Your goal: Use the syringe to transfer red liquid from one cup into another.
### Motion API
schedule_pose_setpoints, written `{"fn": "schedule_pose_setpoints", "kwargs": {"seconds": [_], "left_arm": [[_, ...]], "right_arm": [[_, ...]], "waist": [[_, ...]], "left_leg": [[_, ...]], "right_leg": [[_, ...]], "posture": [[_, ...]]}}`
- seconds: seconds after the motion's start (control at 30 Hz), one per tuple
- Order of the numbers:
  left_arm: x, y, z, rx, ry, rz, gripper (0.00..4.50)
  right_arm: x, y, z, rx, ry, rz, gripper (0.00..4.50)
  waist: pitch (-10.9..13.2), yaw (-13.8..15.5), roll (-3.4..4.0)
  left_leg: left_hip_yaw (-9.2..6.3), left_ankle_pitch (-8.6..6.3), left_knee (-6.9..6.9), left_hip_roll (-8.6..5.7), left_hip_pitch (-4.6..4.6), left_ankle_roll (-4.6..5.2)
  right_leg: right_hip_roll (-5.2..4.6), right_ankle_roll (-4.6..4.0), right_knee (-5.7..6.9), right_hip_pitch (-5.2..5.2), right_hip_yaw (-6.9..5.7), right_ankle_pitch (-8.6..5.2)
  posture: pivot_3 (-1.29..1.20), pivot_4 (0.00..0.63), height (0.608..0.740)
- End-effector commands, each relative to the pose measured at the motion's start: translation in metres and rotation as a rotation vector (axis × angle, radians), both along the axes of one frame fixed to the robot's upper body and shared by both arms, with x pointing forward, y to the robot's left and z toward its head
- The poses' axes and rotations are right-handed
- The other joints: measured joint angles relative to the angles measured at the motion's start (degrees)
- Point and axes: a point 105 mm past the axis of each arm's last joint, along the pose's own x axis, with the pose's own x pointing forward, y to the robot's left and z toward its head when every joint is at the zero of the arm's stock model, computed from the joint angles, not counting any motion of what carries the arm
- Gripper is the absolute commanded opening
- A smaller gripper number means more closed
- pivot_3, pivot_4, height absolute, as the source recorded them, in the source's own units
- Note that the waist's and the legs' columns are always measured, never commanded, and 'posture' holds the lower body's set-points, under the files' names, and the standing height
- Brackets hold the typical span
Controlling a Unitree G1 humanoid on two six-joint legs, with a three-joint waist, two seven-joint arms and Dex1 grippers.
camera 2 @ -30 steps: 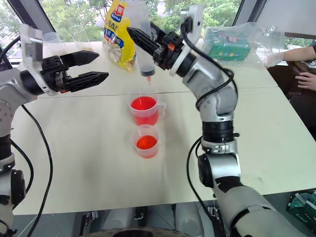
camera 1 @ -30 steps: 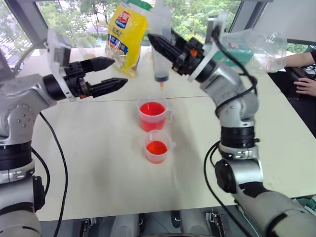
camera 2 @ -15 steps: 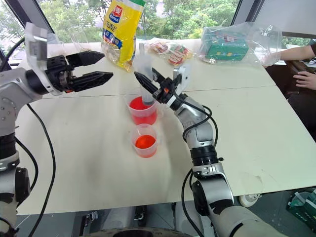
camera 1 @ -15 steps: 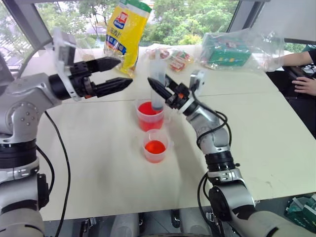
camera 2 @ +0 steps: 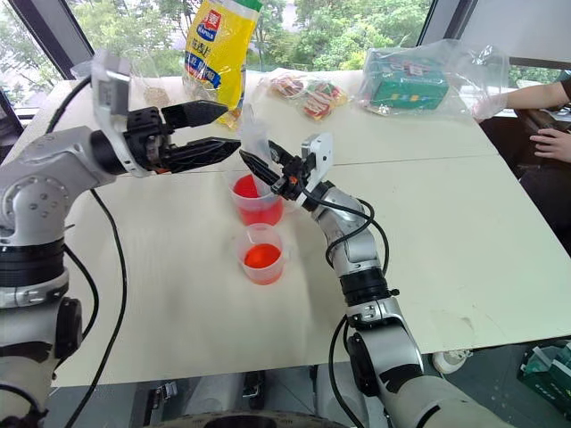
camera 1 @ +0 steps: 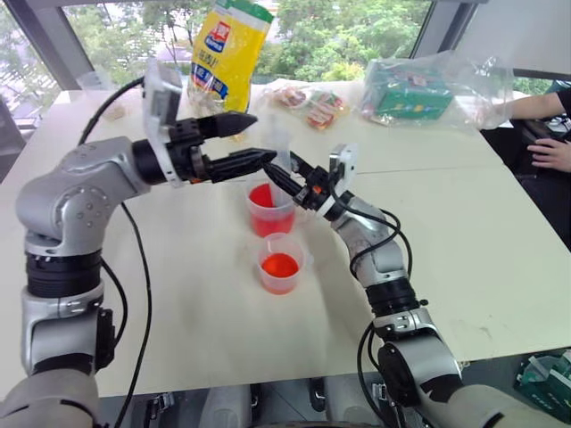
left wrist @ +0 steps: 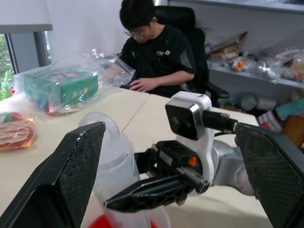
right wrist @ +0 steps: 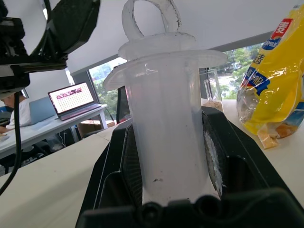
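Syringe [right wrist: 166,123] upright in right gripper [camera 2: 259,169], seemingly inside wider cup [camera 1: 270,214]

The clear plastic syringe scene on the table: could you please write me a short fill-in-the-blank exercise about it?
1. The right claw is shut on the clear plastic ____.
2. The left claw is ____, holding nothing.
3. The wider clear plastic cup and smaller clear cup both hold ____ liquid.

Answers: syringe; open; red

The syringe [right wrist: 166,118] has its lower barrel showing below the right gripper's [camera 2: 260,167] black fingers — its tip cannot be seen. The person [left wrist: 154,52] at the table's far side is cut off by the frame edge.
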Motion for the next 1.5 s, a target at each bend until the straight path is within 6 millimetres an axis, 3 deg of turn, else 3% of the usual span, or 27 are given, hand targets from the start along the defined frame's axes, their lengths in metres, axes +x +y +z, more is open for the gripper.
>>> {"fn": "schedule_pose_setpoints", "kwargs": {"seconds": [0.03,0.63,0.73,0.97,1.5], "left_arm": [[-0.001,-0.008,0.004,0.013,-0.04,-0.024,4.5],[0.013,-0.022,-0.006,-0.003,-0.016,-0.044,4.5],[0.014,-0.023,-0.005,-0.029,0.0,-0.05,3.57],[0.017,-0.021,-0.001,-0.047,-0.002,-0.04,0.1],[0.021,-0.003,0.048,-0.104,-0.15,0.043,0.04]], "right_arm": [[-0.006,0.002,0.015,0.01,-0.072,0.012,1.39],[-0.012,0.008,0.018,0.004,-0.079,0.043,1.39],[-0.014,0.01,0.016,-0.003,-0.075,0.053,1.39],[-0.016,0.012,0.012,-0.018,-0.06,0.073,1.39],[-0.018,0.015,-0.011,-0.062,0.021,0.112,1.39]], "waist": [[0.0,0.0,0.0],[0.0,0.0,0.0],[0.0,0.0,0.0],[0.0,0.0,0.0],[0.0,0.1,0.0]], "left_leg": [[0.0,0.0,0.0,0.0,0.0,0.0],[0.0,0.0,0.0,0.0,0.0,0.01],[-0.01,0.0,0.0,0.0,0.0,0.01],[-0.01,0.0,0.0,0.01,0.0,0.01],[-0.01,0.0,0.0,0.0,0.0,0.01]], "right_leg": [[0.0,0.0,0.0,0.0,0.0,0.0],[0.0,0.0,0.0,0.0,0.0,0.0],[0.0,0.0,0.0,0.0,0.0,0.0],[0.01,0.0,0.0,-0.01,0.0,0.0],[0.0,0.0,-0.01,0.0,0.0,0.0]], "posture": [[0.0,0.15,0.74],[0.0,0.15,0.74],[0.0,0.15,0.74],[0.0,0.15,0.74],[0.0,0.15,0.74]]}}
